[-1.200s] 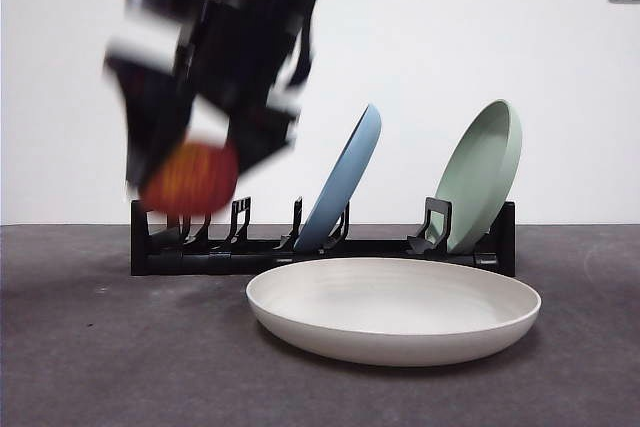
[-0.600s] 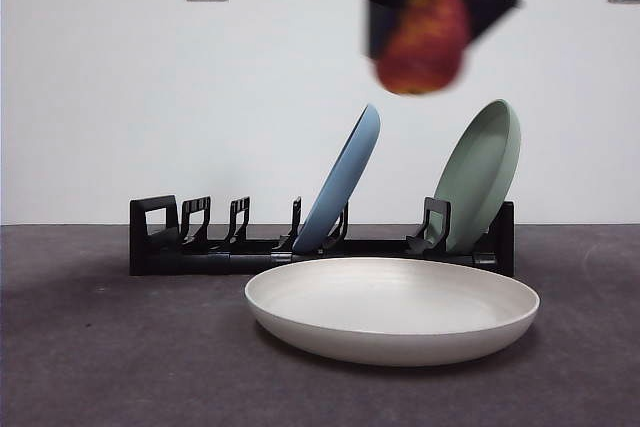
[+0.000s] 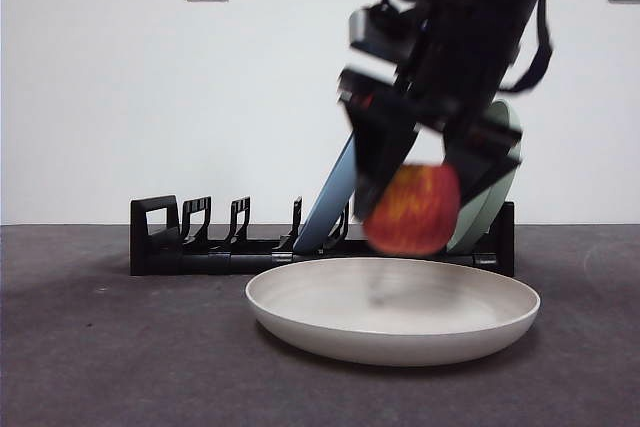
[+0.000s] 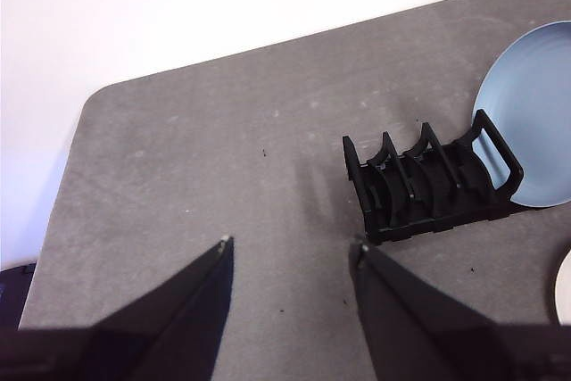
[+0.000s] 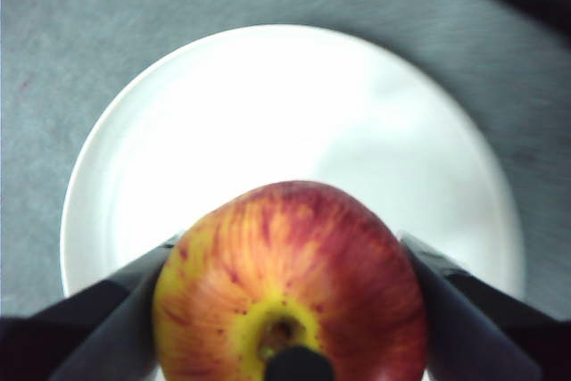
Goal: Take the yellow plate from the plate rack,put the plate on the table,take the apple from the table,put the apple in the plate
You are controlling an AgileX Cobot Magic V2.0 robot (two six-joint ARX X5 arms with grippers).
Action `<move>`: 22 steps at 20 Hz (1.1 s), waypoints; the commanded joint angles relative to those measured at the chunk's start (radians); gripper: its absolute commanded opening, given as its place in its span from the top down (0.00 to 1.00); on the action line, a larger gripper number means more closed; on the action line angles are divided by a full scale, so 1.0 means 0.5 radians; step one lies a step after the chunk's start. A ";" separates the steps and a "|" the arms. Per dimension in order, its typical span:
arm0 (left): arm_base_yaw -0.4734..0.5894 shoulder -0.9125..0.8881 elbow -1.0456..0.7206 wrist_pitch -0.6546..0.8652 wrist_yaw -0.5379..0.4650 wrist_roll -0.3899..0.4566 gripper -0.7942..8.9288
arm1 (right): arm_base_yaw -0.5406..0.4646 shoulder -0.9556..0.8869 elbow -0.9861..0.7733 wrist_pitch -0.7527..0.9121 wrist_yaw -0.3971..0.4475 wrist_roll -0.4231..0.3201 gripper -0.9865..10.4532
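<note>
The right gripper (image 3: pixel 415 209) clamps the apple (image 3: pixel 412 210) just above the yellow plate (image 3: pixel 392 308) on the table (image 3: pixel 120 347). Only the left wrist view shows the left gripper (image 4: pixel 290 252), jaws apart, high above the table.

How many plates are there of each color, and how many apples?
Cream plate: 1, flat on the table
Blue plate: 1, in the rack
Green plate: 1, in the rack
Apple: 1, red and yellow, held over the cream plate by the right gripper
Total: 4 things
</note>
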 commanded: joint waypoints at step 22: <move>0.005 -0.006 -0.010 0.023 0.002 0.017 0.69 | 0.079 0.303 -0.059 0.140 0.004 0.046 0.47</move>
